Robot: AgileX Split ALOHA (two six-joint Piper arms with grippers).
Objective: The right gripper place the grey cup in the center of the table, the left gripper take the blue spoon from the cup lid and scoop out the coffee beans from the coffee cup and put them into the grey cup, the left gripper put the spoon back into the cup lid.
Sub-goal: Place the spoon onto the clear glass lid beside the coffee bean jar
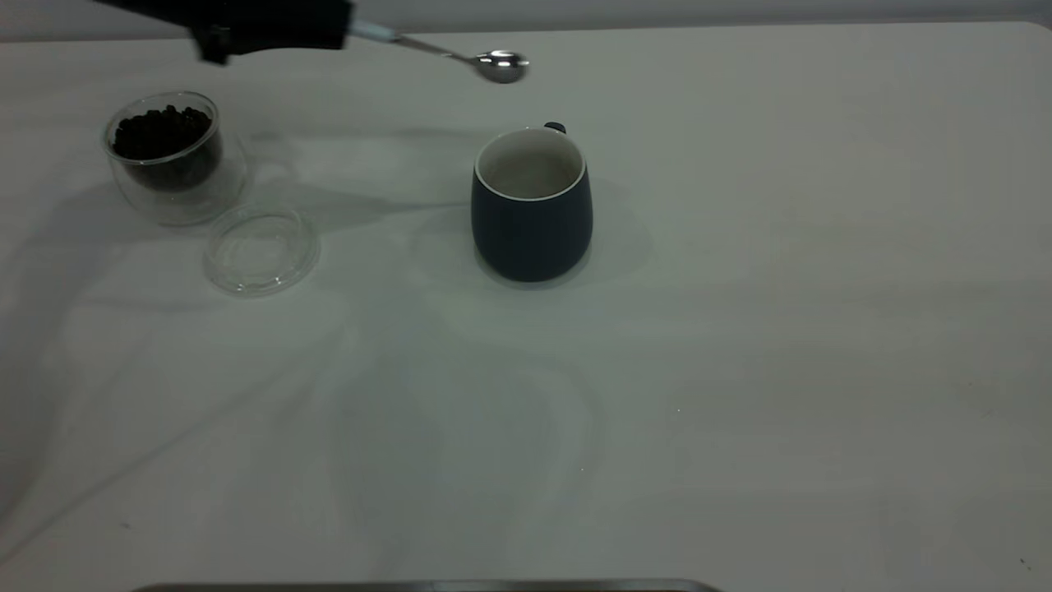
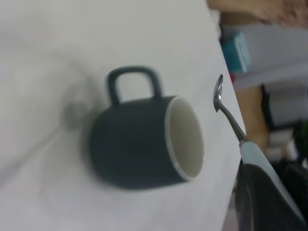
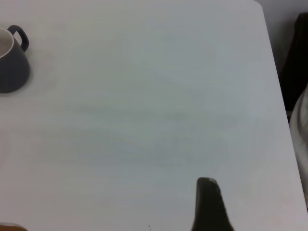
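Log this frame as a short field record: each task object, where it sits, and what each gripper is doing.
grey cup: dark blue-grey mug, upright mid-table, looks empty
coffee cup: clear glass cup, far left, holding dark coffee beans
cup lid: clear round disc, flat on the table beside the glass cup, nothing on it
blue spoon: pale-handled metal teaspoon, held in the air beyond the mug, bowl looks empty
left gripper: shut on the spoon handle
right gripper: one finger visible, off to the mug's side

- a large off-white table [image 1: 740, 370] fills the exterior view, soft shadows lying across it.
- a pale wall strip [image 1: 657, 10] runs behind its far edge.
- beyond the table edge in the left wrist view, blurred teal clutter [image 2: 239, 52].
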